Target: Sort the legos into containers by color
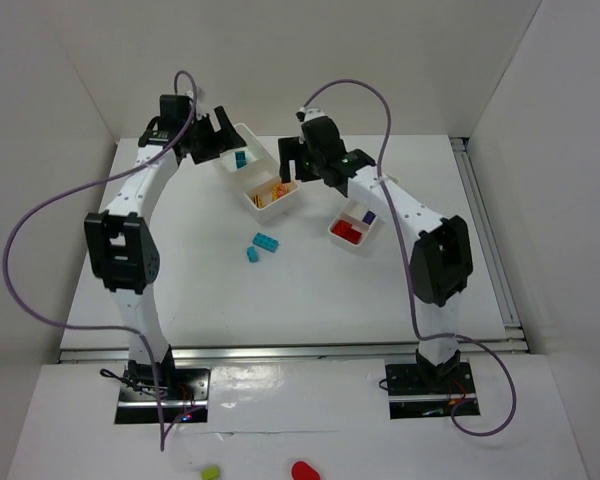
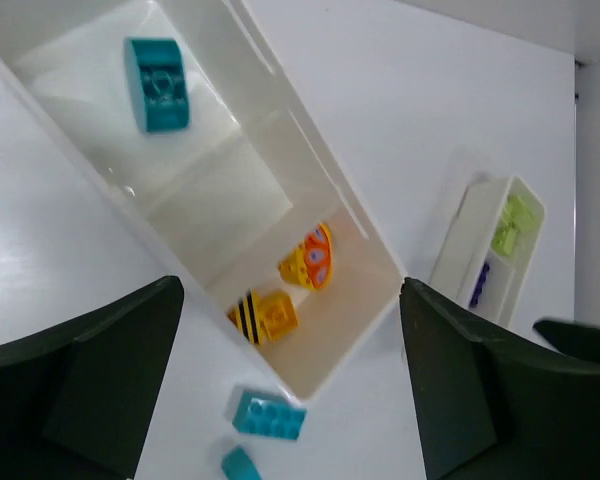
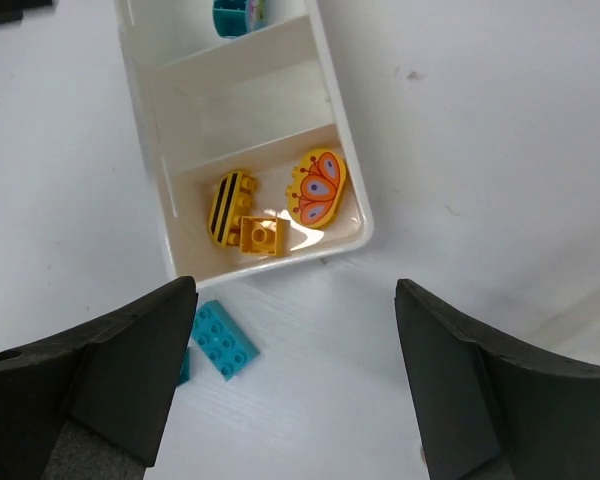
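The long divided tray (image 1: 235, 178) lies at the back centre. Its far compartment holds a cyan lego (image 2: 158, 70), and its near one holds a striped yellow lego (image 3: 242, 222) and an orange butterfly piece (image 3: 317, 188). Two cyan legos (image 1: 266, 241) (image 1: 252, 255) lie on the table just in front of the tray. The small box (image 1: 338, 236) to the right holds red (image 1: 350, 232), purple (image 2: 480, 285) and lime (image 2: 513, 222) pieces. My left gripper (image 1: 218, 138) hovers open over the tray's far end. My right gripper (image 1: 300, 165) hovers open over its near end. Both are empty.
White walls (image 1: 70, 120) ring the table on the left, back and right. Purple cables (image 1: 30, 230) loop off both arms. A lime bit (image 1: 210, 472) and a red bit (image 1: 304, 470) lie outside the table, in front of the arm bases.
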